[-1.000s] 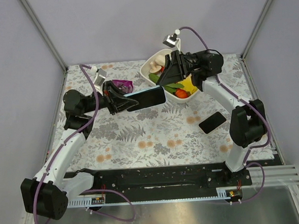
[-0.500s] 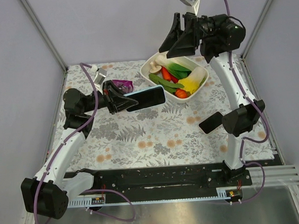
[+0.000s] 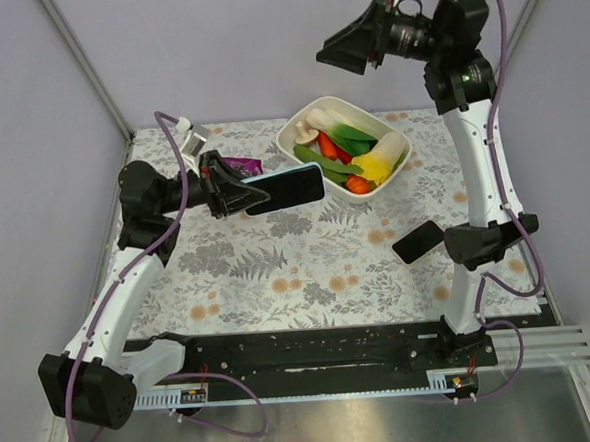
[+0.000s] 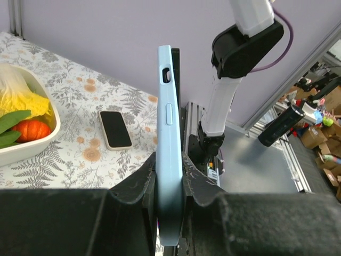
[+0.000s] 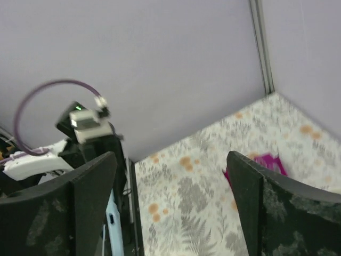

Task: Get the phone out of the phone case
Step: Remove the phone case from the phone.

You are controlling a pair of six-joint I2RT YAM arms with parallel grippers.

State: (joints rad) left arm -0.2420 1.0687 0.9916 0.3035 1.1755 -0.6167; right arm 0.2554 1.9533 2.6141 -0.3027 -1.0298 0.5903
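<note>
My left gripper (image 3: 235, 196) is shut on a light-blue phone case (image 3: 287, 188) with a dark phone in it, held level above the table's left middle. In the left wrist view the case (image 4: 169, 122) stands edge-on between my fingers (image 4: 139, 181), the dark phone (image 4: 176, 58) showing along its right side. My right gripper (image 3: 337, 58) is open and empty, raised high above the bowl and far from the case. In the right wrist view its jaws stand wide apart (image 5: 170, 205), and the blue case (image 5: 114, 229) shows far below at the lower left.
A white bowl (image 3: 290, 133) of toy vegetables stands at the back middle. A second black phone (image 3: 419, 241) lies flat on the table at the right, also in the left wrist view (image 4: 115, 129). A magenta wrapper (image 3: 240, 166) lies behind the left gripper.
My right arm has swung up and back from beside the held case to high above the bowl, its gripper open. The left gripper still holds the case, moved slightly.
</note>
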